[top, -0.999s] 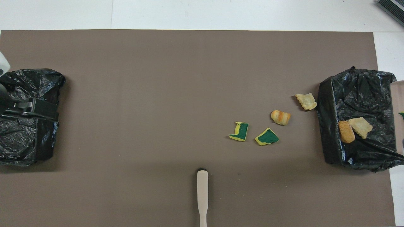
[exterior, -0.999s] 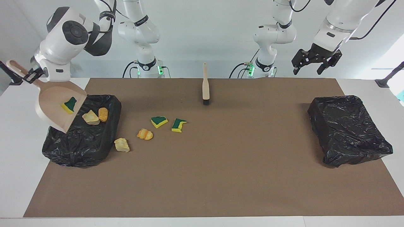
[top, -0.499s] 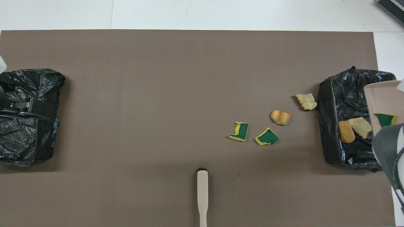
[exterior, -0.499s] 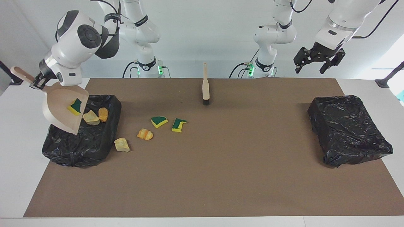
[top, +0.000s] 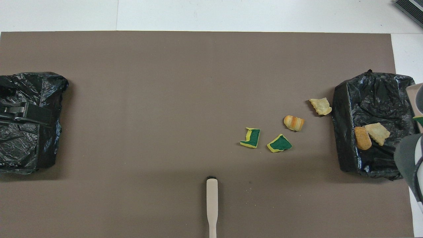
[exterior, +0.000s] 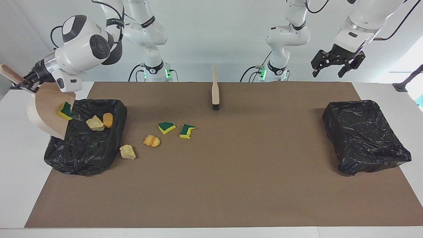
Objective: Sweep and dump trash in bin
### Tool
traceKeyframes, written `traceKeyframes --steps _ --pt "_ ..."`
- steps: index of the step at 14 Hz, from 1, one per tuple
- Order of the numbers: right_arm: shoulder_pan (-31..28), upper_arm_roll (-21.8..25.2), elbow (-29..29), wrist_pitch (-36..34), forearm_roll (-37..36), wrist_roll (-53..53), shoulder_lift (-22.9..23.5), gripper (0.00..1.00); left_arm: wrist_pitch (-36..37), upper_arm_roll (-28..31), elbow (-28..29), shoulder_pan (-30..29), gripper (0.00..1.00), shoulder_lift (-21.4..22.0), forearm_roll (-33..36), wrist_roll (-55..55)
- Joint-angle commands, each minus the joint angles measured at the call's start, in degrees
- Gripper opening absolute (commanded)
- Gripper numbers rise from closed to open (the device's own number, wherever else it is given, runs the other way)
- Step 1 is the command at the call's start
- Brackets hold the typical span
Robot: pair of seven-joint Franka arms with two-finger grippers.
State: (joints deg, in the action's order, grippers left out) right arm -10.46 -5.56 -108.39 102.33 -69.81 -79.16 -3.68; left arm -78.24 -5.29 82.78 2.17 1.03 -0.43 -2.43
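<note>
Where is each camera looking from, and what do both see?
Facing view: high across the table, looking at both robots; the arms show only in part, the right gripper tipping a dustpan over a bin.
Overhead view: above the robots, looking steeply down; only the left gripper and the right arm's elbow show.
Both share the brush, bins and scraps.

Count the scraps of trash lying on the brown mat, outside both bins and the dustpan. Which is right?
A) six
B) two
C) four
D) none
C: on the mat lie two green-and-yellow sponge pieces, an orange lump and a pale chunk; the others sit in the bin or dustpan.
</note>
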Motion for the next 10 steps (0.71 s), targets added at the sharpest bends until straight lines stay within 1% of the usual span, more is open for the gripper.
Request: traceKeyframes --steps 1,2,3,5,6,8,10 --pt "-0.09 0.02 -4.27 3.39 -0.33 0.15 -2.46 0.00 0.55 -0.42 0.80 -0.58 1.00 0.99 0.87 1.03" --pt "-0.35 0.02 -4.98 4.27 2.81 0.58 -2.73 0.00 0.55 -0.42 0.80 -0.58 1.00 0.99 0.87 1.03" --pt "-0.35 0.02 -7.16 4.89 3.97 2.42 -2.91 0.00 0.55 -0.42 0.80 -0.58 1.00 0.99 0.78 1.03" --pt "0.43 0.02 -11.12 6.65 3.37 9.43 -2.12 0.00 0.64 -0.42 0.80 -0.58 1.00 0.99 0.78 1.03" --pt "0.44 0.02 -12.10 7.26 2.76 11.55 -1.94 0.00 0.64 -0.42 0.80 -0.58 1.00 1.08 0.69 1.03" --pt "0.96 0.02 -11.23 6.05 0.05 10.62 -2.03 0.00 0.72 -0.42 0.80 -0.58 1.00 1.08 0.60 1.03" --pt "0.09 0.02 -8.43 6.21 -0.50 3.79 -2.64 0.00 0.81 -0.33 0.80 -0.67 1.00 1.08 0.60 1.03"
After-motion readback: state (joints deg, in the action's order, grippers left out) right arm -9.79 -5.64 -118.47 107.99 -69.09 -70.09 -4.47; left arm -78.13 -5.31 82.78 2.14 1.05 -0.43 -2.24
